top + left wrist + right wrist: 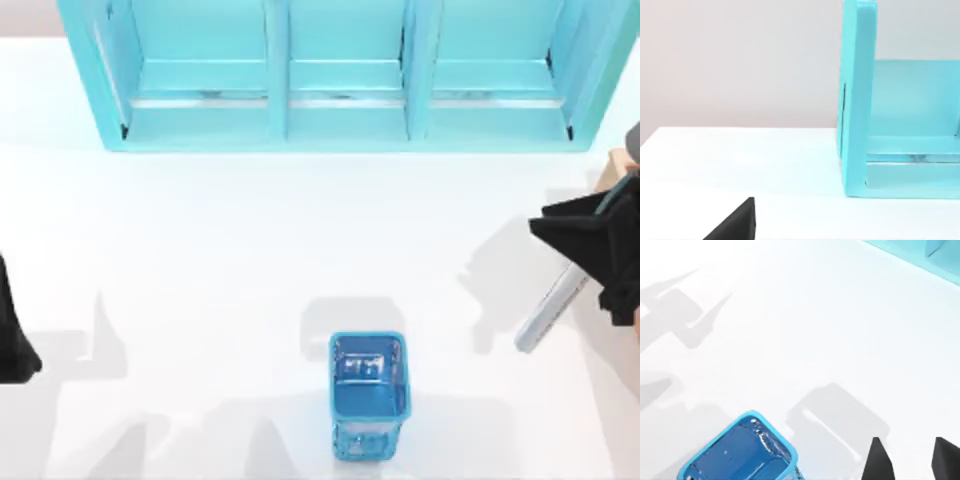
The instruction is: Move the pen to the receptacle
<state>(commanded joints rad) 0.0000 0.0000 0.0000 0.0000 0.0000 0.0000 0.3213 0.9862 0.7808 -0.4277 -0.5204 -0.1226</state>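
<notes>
The pen (pixel 549 308) shows as a silver-grey barrel slanting down and left from under my right gripper (pixel 592 250), near the table's right edge. Its cap end is hidden under the gripper, which is shut on it. The pen's shadow falls well to its left, so it hangs above the table. The receptacle (pixel 368 392), a small blue open-topped basket, stands near the front edge at the middle, left of and nearer than the pen. In the right wrist view the basket (pixel 740 455) lies to the left of my right gripper (pixel 910 460). My left arm (pixel 15 340) is parked at the left edge.
A large turquoise shelf unit (pixel 345 80) with three bays spans the back of the white table (pixel 250 230). Its end wall (pixel 857 100) rises ahead in the left wrist view. Open tabletop lies between the right gripper and the basket.
</notes>
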